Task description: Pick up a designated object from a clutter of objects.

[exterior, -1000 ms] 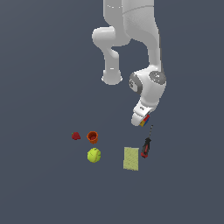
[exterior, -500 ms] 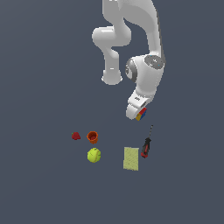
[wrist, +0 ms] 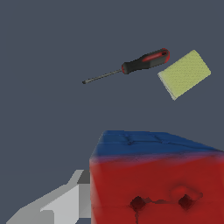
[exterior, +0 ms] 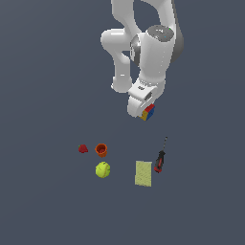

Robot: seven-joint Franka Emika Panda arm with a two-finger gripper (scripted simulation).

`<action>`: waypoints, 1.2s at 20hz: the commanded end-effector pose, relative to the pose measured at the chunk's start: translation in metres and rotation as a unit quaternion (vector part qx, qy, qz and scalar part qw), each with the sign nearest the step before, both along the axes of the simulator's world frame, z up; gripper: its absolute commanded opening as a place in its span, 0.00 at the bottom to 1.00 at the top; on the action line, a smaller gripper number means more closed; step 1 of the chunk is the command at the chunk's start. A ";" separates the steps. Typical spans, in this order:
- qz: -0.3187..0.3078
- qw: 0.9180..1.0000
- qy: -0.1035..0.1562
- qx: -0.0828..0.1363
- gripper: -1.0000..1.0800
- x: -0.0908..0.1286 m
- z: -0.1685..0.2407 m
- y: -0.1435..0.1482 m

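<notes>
My gripper (exterior: 145, 113) is shut on the puzzle cube (exterior: 147, 113), whose red, blue and yellow faces show just below the white hand. I hold it well above the floor, above the other items. In the wrist view the cube (wrist: 157, 179) fills the near part of the picture, red and blue faces showing, with one grey finger (wrist: 57, 205) beside it. The rest of the clutter lies below: strawberry (exterior: 83, 149), orange cup (exterior: 101, 150), yellow-green ball (exterior: 103, 170), pale yellow sponge (exterior: 143, 173) and red-black screwdriver (exterior: 160, 158).
In the wrist view the screwdriver (wrist: 131, 65) and the sponge (wrist: 184, 74) lie side by side on the dark floor. The white arm rises behind the hand in the exterior view.
My gripper has risen with the cube in it and shifted toward the exterior view's left, away from the screwdriver. The items on the floor have not moved.
</notes>
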State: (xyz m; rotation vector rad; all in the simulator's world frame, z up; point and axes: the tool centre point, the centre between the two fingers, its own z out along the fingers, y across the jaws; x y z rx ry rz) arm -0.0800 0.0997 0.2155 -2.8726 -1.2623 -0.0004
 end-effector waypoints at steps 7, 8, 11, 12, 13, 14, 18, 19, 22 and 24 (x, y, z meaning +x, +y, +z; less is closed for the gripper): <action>0.000 1.000 0.000 0.001 0.00 0.003 0.081 -0.041; 0.000 1.000 0.000 0.001 0.00 0.004 0.090 -0.046; 0.000 1.000 0.000 0.001 0.00 0.006 0.119 -0.061; 0.000 1.000 0.000 0.000 0.00 0.007 0.128 -0.066; 0.000 1.000 0.000 0.000 0.00 0.007 0.137 -0.071; -0.001 1.000 -0.001 0.000 0.00 0.008 0.145 -0.075; -0.001 1.000 -0.001 -0.001 0.00 0.011 0.175 -0.090; -0.001 1.000 -0.001 -0.001 0.00 0.012 0.181 -0.094; -0.001 1.000 -0.001 -0.001 0.00 0.014 0.197 -0.102; -0.001 1.000 -0.001 -0.002 0.00 0.015 0.205 -0.106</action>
